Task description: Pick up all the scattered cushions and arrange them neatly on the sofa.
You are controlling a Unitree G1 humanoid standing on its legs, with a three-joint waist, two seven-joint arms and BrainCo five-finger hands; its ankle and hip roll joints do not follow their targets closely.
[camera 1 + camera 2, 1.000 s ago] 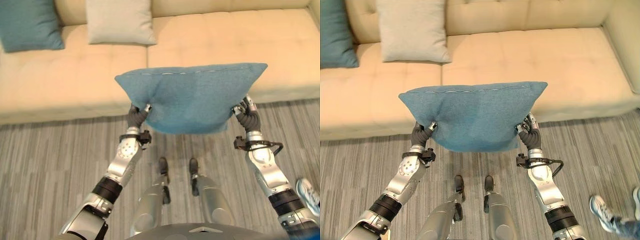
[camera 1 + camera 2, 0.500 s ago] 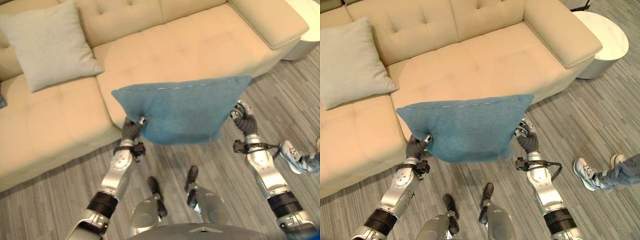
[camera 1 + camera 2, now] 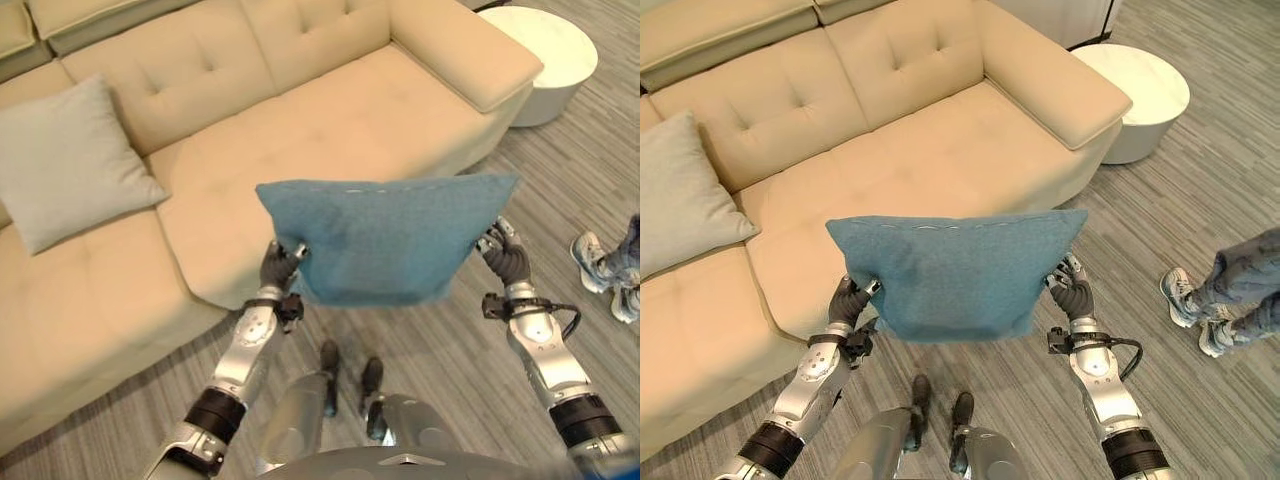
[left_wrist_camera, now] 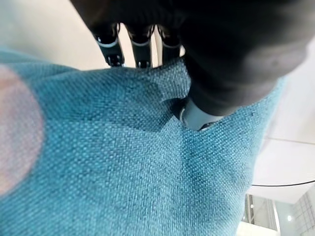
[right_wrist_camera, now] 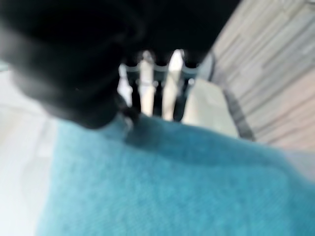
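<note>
Between the two hands: teal cushion (image 3: 958, 272), held up flat in the air, broad face to the head camera, a seam along its upper edge.
Left hand (image 3: 849, 301): clamped on the left side edge of the teal cushion; fingers (image 4: 141, 48) reach over the fabric edge in its wrist view, thumb pressed into the cloth.
Right hand (image 3: 1072, 292): clamped on the right side edge of the same cushion; fingers (image 5: 152, 78) curl over the edge in its wrist view.
Cushion position: above the floor, just in front of the sofa's seat edge, touching neither seat nor floor.
Sofa (image 3: 940, 140): cream upholstery, tufted back panels, wide seat cushions, one padded armrest (image 3: 1055, 75) at the robot's right end; it runs diagonally across the head views.
Grey cushion (image 3: 65, 162): pale grey, square, leaning against the sofa back on the left seat, well apart from the teal one.
Side table (image 3: 1135, 90): round, white, low, standing just beside the armrest end of the sofa.
Floor (image 3: 1180, 200): grey striped planks or carpet, running under the sofa front and round the table.
Person (image 3: 1225, 295): legs in blue trousers and pale sports shoes, standing on the floor at the robot's right, well apart from the sofa.
</note>
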